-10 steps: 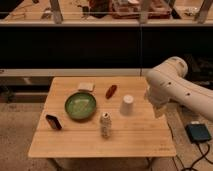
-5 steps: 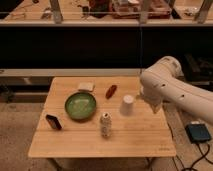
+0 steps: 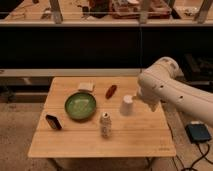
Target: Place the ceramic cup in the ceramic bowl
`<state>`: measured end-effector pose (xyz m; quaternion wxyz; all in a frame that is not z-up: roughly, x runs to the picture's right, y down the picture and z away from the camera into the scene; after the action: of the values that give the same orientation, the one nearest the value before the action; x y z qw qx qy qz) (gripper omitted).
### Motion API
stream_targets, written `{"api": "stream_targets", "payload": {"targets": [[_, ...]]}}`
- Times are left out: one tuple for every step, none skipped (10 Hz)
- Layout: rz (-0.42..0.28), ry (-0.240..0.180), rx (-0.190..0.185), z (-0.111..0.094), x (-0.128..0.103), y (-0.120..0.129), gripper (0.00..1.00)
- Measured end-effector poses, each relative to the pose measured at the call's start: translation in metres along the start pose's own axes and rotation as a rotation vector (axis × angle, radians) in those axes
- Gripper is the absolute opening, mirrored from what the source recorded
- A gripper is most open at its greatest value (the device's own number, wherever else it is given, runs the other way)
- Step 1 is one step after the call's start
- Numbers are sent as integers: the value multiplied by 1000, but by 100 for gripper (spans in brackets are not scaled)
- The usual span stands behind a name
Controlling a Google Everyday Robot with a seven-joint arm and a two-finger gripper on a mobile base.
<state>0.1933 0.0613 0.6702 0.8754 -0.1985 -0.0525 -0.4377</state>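
The approach step was in hand. The ceramic cup stood on the worktop, at 3 o'clock from the ceramic bowl. Your end effector hung wide just beside the cup, at its 3 o'clock, holding nothing. The next move, as judged, required you to straddle the cup and close.

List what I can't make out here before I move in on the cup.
- The tool: camera view, at the end of the arm just right of the ceramic cup, masked by the white arm; contact with the cup unclear.
- The drink can: label too small to read.
- The dark object near the table edge, left of the ceramic bowl: too small to identify.
- The arm's base: cut off by the right edge.
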Motion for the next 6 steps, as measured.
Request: {"api": "stream_targets", "payload": {"targets": [[68,-7,-1,3,5,3,65],[153,-36,3,11,18,11,65],[199,-76,20,17,32,19,65],[222,-101,27,23,46,30,65],[243,-149,46,29,61,42,65],[253,-181,61,33,70,46,65]]}}
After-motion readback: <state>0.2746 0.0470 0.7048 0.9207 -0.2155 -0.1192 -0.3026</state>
